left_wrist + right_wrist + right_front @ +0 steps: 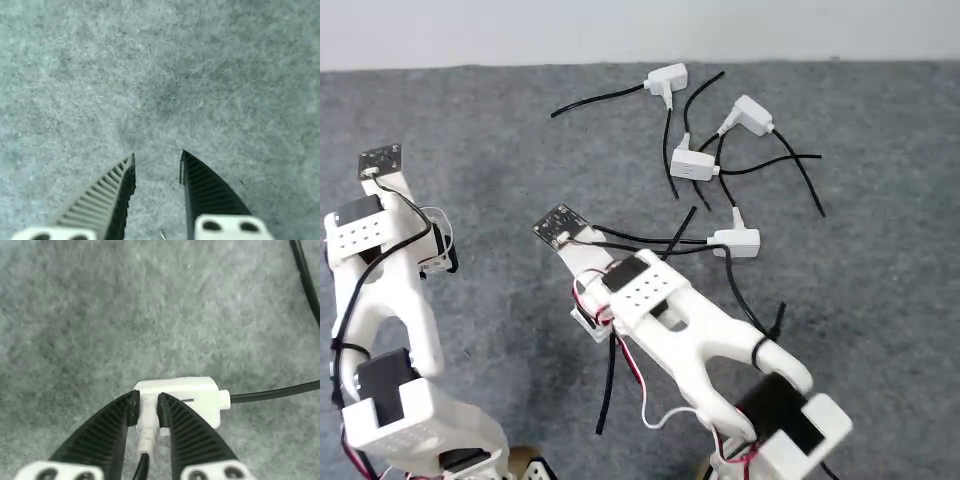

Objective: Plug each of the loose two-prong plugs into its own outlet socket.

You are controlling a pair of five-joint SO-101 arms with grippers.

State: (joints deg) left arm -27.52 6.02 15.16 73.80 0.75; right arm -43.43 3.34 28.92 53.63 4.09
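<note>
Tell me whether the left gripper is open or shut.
Open: the left gripper has its fingers apart, bare carpet between them.

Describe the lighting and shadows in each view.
High view: soft even light, faint shadows under the arms. Left wrist view: a dim patch on the carpet ahead of the left gripper. Right wrist view: no glare on the white plug in the right gripper.

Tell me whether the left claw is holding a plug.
No, the left claw is open above the bare grey mat, with nothing in it.
</note>
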